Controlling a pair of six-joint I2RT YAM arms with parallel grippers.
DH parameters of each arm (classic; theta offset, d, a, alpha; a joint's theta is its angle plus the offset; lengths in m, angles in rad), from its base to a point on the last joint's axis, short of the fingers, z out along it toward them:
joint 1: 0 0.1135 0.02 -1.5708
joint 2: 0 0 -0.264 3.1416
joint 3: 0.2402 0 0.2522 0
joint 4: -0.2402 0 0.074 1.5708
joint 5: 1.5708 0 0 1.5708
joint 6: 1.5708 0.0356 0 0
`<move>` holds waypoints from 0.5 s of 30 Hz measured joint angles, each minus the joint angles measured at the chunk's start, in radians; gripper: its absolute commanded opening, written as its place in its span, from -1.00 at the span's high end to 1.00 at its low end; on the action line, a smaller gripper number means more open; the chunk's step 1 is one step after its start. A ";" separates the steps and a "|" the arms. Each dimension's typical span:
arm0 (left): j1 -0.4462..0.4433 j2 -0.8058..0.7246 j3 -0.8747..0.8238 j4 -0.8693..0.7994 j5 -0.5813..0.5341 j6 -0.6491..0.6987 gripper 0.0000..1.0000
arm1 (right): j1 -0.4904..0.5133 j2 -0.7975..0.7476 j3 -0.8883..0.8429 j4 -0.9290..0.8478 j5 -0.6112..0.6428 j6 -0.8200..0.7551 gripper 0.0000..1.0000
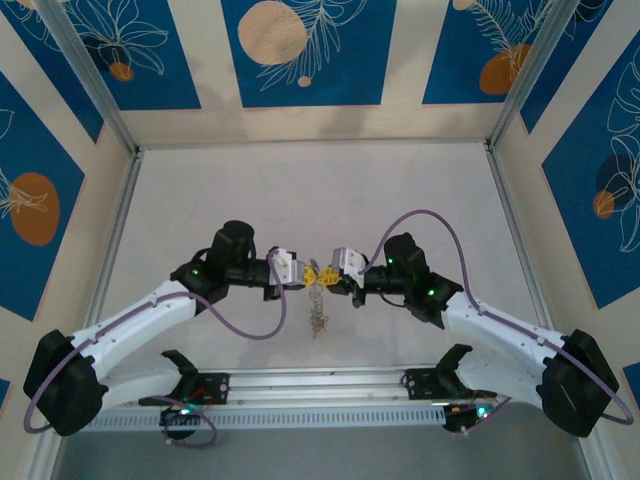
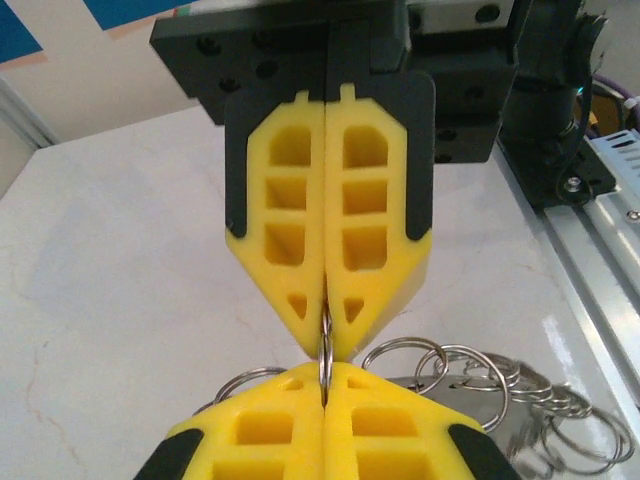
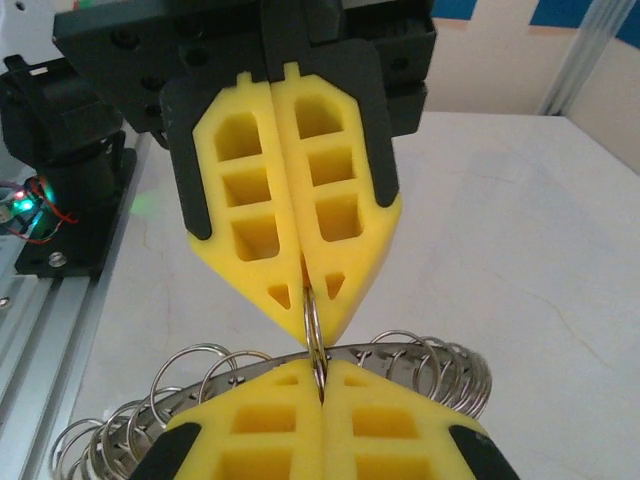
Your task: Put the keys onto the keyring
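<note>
My left gripper [image 1: 311, 272] and right gripper [image 1: 334, 272] meet tip to tip above the table's middle. Each is shut on the same small split ring [image 2: 326, 350] of the keyring [image 1: 318, 316], which dangles below them. In the left wrist view my left gripper [image 2: 326, 370] clamps that ring from below, and the right one's yellow fingers [image 2: 380, 250] clamp it from above. In the right wrist view my right gripper [image 3: 320, 370] holds the ring [image 3: 312, 318]. The keyring's silvery band with several loops [image 3: 430, 358] curves behind it. No red or pinkish keys can be made out.
The white table [image 1: 320, 200] is enclosed by patterned blue and cream walls with metal corner posts [image 1: 90, 90]. An aluminium rail [image 1: 320, 385] with the arm bases runs along the near edge. Purple cables [image 1: 250, 325] loop off both arms.
</note>
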 measured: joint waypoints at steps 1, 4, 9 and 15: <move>0.000 0.001 0.000 -0.003 -0.009 0.006 1.00 | -0.003 -0.008 0.000 -0.008 0.004 -0.001 1.00; -0.001 0.006 0.000 -0.008 -0.020 0.020 1.00 | -0.004 -0.018 0.000 -0.012 0.010 -0.003 1.00; -0.002 0.021 0.000 -0.008 -0.025 0.026 1.00 | -0.004 -0.018 0.000 -0.017 0.020 -0.003 1.00; 0.001 0.026 0.000 -0.019 -0.033 0.025 1.00 | -0.007 -0.018 0.000 -0.002 0.016 -0.009 0.36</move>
